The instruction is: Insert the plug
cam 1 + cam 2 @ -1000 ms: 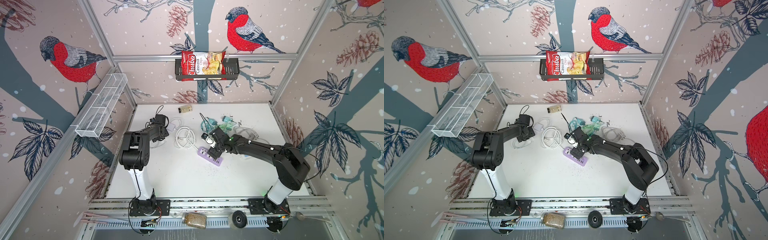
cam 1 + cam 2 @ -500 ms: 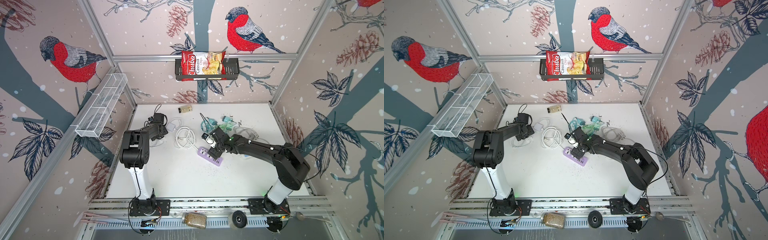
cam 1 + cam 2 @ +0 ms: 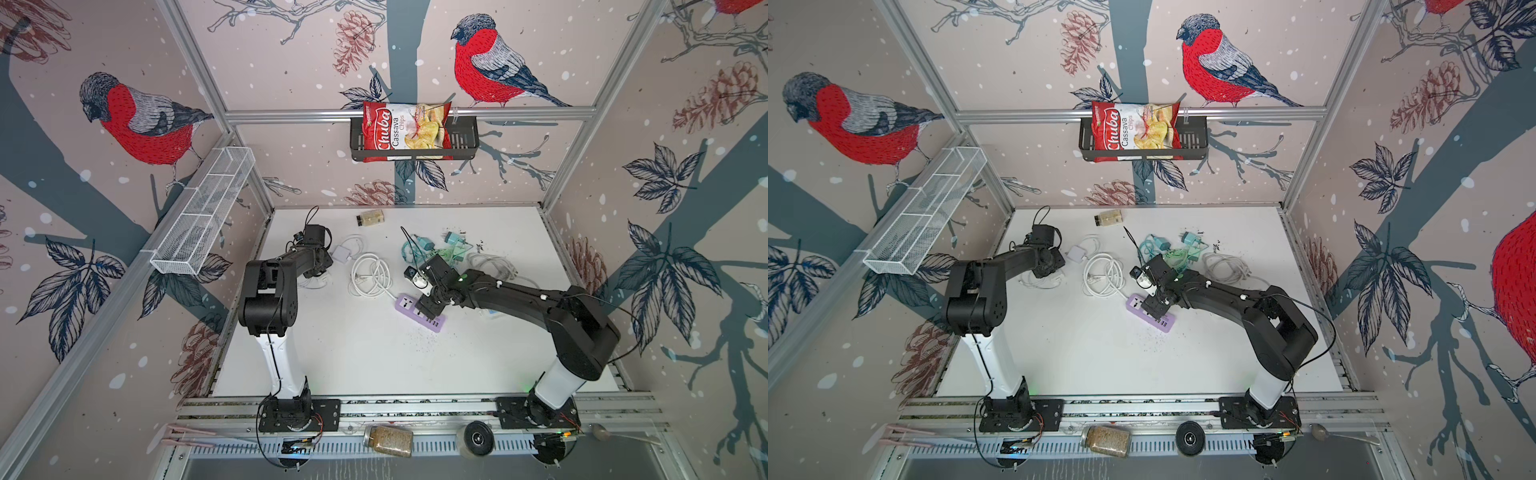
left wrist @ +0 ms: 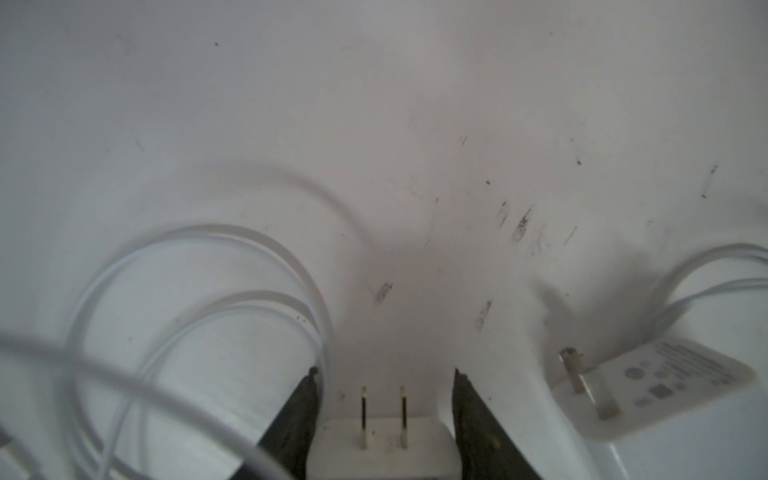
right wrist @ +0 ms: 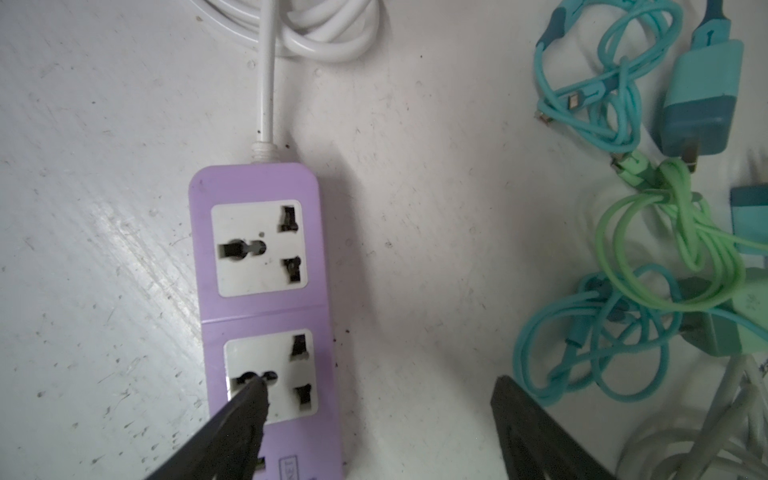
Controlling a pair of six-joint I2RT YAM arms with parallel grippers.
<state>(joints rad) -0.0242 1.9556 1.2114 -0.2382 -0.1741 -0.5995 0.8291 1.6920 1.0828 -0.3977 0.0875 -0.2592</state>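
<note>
In the left wrist view a white two-prong plug (image 4: pixel 382 449) sits between the dark fingers of my left gripper (image 4: pixel 384 372), which press on both of its sides. In both top views that gripper (image 3: pixel 322 266) is low at the table's back left, over thin white cables. The purple power strip (image 5: pixel 257 249) lies mid-table (image 3: pixel 436 323). My right gripper (image 5: pixel 380 384) hovers open over it. One finger covers the second socket and the other stands over bare table. Both sockets in the right wrist view are empty.
A second white adapter (image 4: pixel 665 390) lies just beside the left gripper. The strip's thick white cord (image 3: pixel 370 276) is coiled between the arms. Teal and green chargers with tangled cables (image 5: pixel 623 208) lie behind the right gripper, and a small jar (image 3: pixel 370 217) stands at the back.
The left jaws have closed in on the white plug. Both arms have stayed about where they were, and the right gripper is open as before.
</note>
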